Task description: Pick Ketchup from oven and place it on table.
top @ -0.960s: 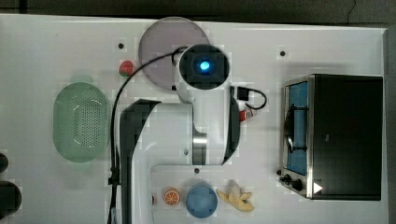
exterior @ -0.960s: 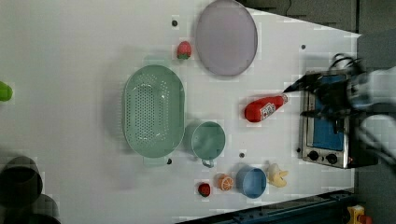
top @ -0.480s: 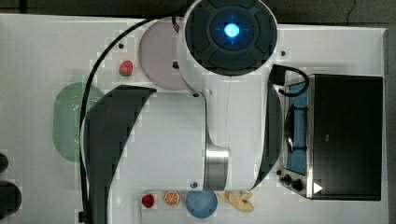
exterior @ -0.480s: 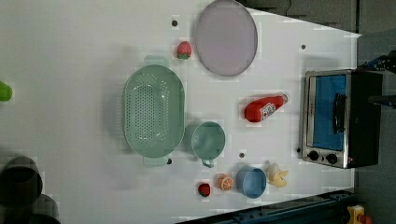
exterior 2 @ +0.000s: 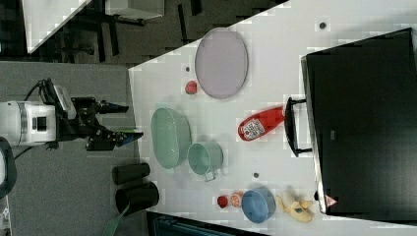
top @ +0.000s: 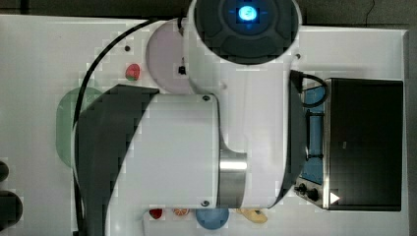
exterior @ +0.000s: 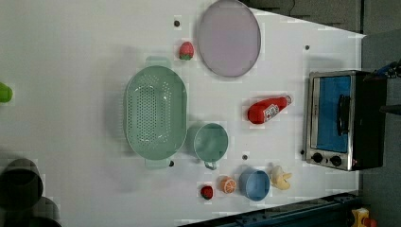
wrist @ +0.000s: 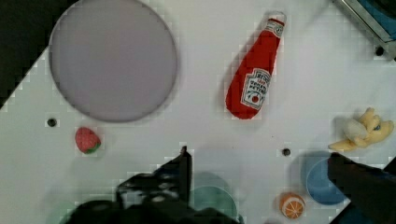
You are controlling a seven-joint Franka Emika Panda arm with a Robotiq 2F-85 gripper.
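Observation:
The ketchup [exterior: 267, 110] lies on its side on the white table [exterior: 71, 56], its white cap pointing at the oven [exterior: 340, 120]. The oven's glass door is closed. In the right view my gripper [exterior 2: 125, 121] hangs high off the table, far from the ketchup [exterior 2: 260, 123] and the oven [exterior 2: 364, 123]. Its fingers are spread open with nothing between them. From the wrist view I look down on the ketchup [wrist: 254, 74], and my dark fingertips [wrist: 180, 170] frame the table. My arm [top: 196, 147] hides the ketchup in the top view, beside the oven [top: 364, 142].
A purple plate [exterior: 229, 38], a strawberry [exterior: 186, 50], a green colander [exterior: 155, 111] and a green cup [exterior: 211, 142] lie on the table. A blue bowl [exterior: 254, 184], banana [exterior: 280, 177], orange half [exterior: 227, 184] and small red fruit [exterior: 206, 191] line one edge.
My arm has risen toward the top camera and left the left view, where the gripper had hovered by the oven. The ketchup has stayed lying on the table.

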